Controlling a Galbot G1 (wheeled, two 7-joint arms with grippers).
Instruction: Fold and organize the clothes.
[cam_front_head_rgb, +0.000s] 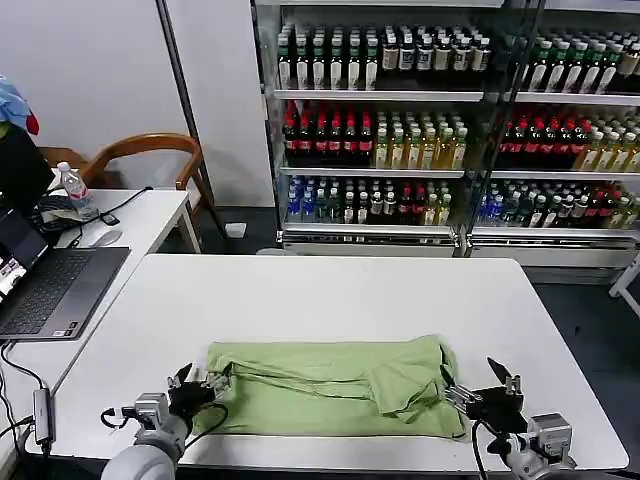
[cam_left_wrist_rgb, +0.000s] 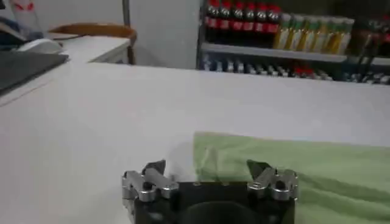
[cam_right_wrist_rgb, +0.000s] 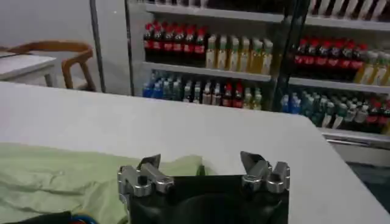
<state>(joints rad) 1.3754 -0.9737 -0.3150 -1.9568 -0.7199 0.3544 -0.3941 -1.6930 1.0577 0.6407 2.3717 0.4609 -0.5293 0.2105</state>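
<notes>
Your shirt (cam_front_head_rgb: 335, 388) lies folded lengthwise near the table's (cam_front_head_rgb: 330, 290) front edge. Your left gripper (cam_front_head_rgb: 200, 384) sits at its left end, your right gripper (cam_front_head_rgb: 480, 385) at its right end, both spread apart and holding nothing.

On my head feed, my left end effector (cam_front_head_rgb: 200, 383) is a black block with silver metal finger links and dark tips, mounted on a pale grey rounded wrist; black cables loop off its side. My right end effector (cam_front_head_rgb: 485, 390) has the same build: black body, silver linkages, pointed black fingertips, and a grey wrist housing behind it. Up close, each silver link (cam_left_wrist_rgb: 143, 184) carries small round screws, and the right one's links (cam_right_wrist_rgb: 139, 179) match.
</notes>
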